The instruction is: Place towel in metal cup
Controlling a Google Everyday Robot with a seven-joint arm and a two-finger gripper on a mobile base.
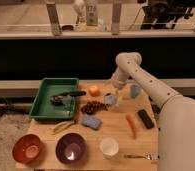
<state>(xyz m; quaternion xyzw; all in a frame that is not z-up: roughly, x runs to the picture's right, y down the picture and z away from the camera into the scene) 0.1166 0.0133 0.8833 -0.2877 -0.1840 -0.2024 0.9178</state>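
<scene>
Wooden table (116, 131), frame centre: pincer (114, 95) hovering over metal cup (110, 99), fingers open. Risk: finger snagging rim, tipping cup toward grapes (92, 107).

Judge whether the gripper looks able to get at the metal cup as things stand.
Probably yes. The gripper hangs just above the metal cup near the table's back edge. The light-blue tumbler to the right and the orange to the left stand apart from it, and nothing lies between.

The small, squat, pale grey-silver metal cup (110, 99) stands upright on the table (116, 132), mid-back. The end effector (116, 95) hangs just beside its right rim.
</scene>
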